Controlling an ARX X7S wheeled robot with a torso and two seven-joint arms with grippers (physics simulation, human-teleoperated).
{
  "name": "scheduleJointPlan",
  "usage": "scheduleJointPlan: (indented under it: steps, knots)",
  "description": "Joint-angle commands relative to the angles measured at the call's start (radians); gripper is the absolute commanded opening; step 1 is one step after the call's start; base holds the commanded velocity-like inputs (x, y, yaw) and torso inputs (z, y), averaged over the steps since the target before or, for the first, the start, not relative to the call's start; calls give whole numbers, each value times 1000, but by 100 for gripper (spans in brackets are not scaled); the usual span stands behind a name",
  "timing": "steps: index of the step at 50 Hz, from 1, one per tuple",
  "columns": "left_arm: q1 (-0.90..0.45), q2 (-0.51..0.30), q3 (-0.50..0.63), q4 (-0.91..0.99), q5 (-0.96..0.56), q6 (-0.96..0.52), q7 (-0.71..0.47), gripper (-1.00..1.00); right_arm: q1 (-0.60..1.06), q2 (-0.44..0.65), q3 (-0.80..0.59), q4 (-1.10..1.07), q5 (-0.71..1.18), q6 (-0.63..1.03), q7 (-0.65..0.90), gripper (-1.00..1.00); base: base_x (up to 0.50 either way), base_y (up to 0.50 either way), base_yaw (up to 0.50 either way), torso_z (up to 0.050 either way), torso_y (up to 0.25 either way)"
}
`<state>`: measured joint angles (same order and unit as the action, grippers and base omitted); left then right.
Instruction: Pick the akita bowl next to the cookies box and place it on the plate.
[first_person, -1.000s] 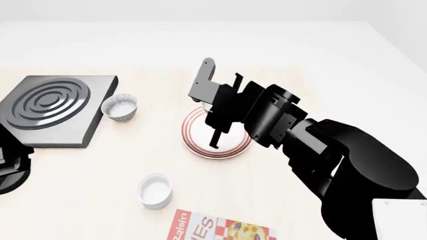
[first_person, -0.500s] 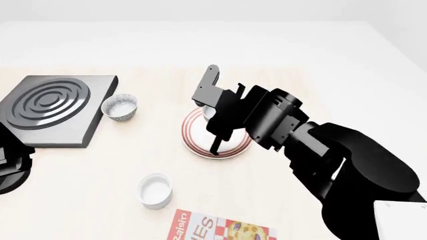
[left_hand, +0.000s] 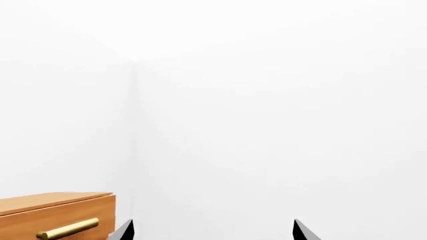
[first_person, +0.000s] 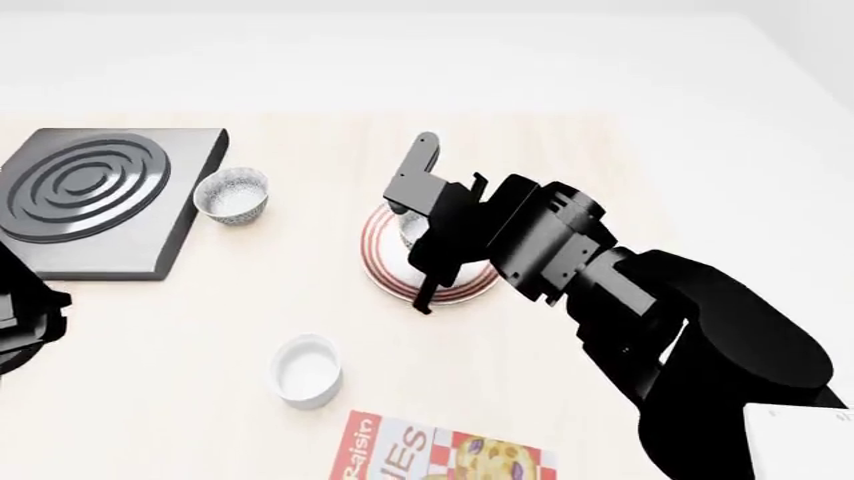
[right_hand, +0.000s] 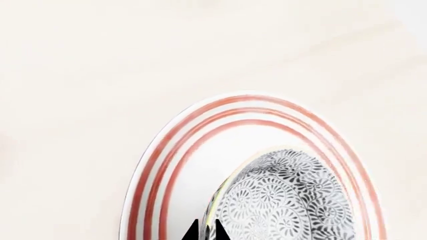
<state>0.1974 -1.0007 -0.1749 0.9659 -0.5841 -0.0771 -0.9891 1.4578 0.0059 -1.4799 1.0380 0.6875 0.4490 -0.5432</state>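
My right gripper (right_hand: 207, 232) is shut on the rim of the akita bowl (right_hand: 287, 200), its two tips close together on the thin edge. The bowl shows its pale, grey-patterned inside and hangs tilted over the plate (right_hand: 173, 165), a white plate with red rings. I cannot tell whether bowl and plate touch. From the head view, the right gripper (first_person: 416, 232) covers most of the bowl (first_person: 411, 231) above the plate (first_person: 379, 270). The cookies box (first_person: 441, 452) lies at the near edge. My left gripper (left_hand: 212, 231) is open and faces a white wall.
A second speckled bowl (first_person: 231, 195) stands beside a black square block with raised rings (first_person: 94, 195) at the far left. A plain white cup (first_person: 306, 370) sits near the cookies box. A wooden drawer with a brass handle (left_hand: 53, 215) shows in the left wrist view.
My right gripper has shifted slightly and sunk a little over the plate with the bowl in it. The head view has moved a bit, so the table's things sit higher in the picture.
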Motion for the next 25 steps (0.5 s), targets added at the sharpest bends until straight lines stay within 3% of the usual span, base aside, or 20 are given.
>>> scheduleJointPlan:
  steps: [1, 21, 22, 25]
  knots:
    - [11, 12, -13, -7, -3, 25, 4, 100, 6, -2, 20, 2, 10, -19, 7, -100, 0, 0, 0, 0, 0]
    - [14, 10, -20, -5, -8, 28, 1, 100, 5, -5, 0, 19, 21, -39, 37, -100, 0, 0, 0, 0, 0]
    - [14, 10, -20, -4, -8, 28, 1, 100, 8, -5, 2, 19, 26, -37, 32, 100, 0, 0, 0, 0, 0]
    - [18, 11, -23, -5, -8, 31, 1, 100, 9, -4, 1, 16, 29, -39, 30, 100, 0, 0, 0, 0, 0]
